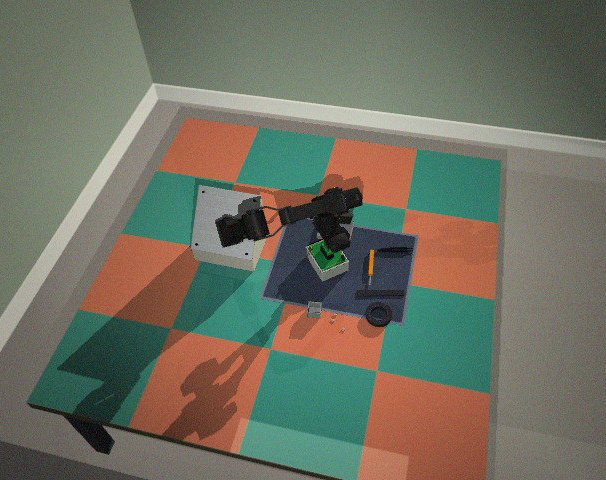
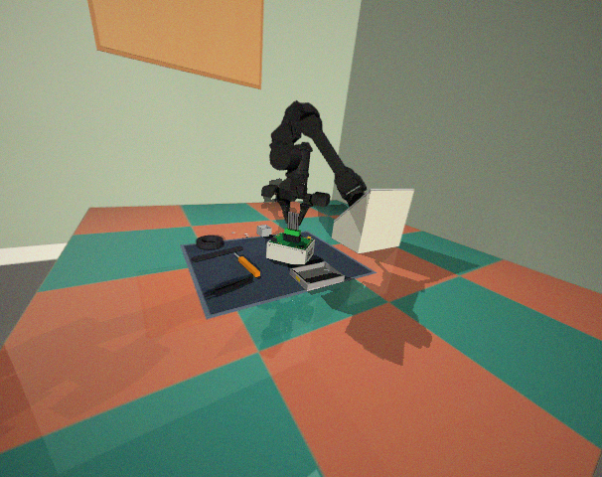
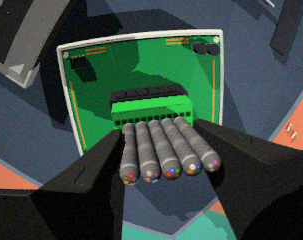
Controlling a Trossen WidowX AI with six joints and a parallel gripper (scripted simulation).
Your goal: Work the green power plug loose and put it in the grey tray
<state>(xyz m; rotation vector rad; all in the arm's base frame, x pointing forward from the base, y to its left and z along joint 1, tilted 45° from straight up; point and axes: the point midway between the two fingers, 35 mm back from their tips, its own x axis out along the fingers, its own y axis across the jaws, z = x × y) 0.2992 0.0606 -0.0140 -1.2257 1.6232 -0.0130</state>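
The green power plug (image 2: 292, 233) (image 3: 152, 106) is at the black socket (image 2: 291, 238) (image 3: 147, 93) on the green circuit board (image 1: 317, 249) (image 2: 305, 240) (image 3: 98, 117). I cannot tell if it sits all the way in. Five fat grey wires (image 2: 293, 221) (image 3: 160, 150) come out of the plug. The gripper (image 1: 334, 250) (image 2: 293, 225) (image 3: 158, 132) points down over the board, and its two fingers are on either side of the wires, just above the plug.

The board lies in a white box. Near the board, on the same dark blue mat (image 1: 293, 268) (image 2: 214, 297) (image 3: 31, 125), is the grey tray (image 1: 349, 228) (image 2: 323, 278) (image 3: 28, 75). On another side of the board lies a screwdriver (image 1: 371, 263) (image 2: 248, 266) with an orange handle. Farther from the board is a round black roll (image 1: 378, 314) (image 2: 209, 241), by the mat's edge.
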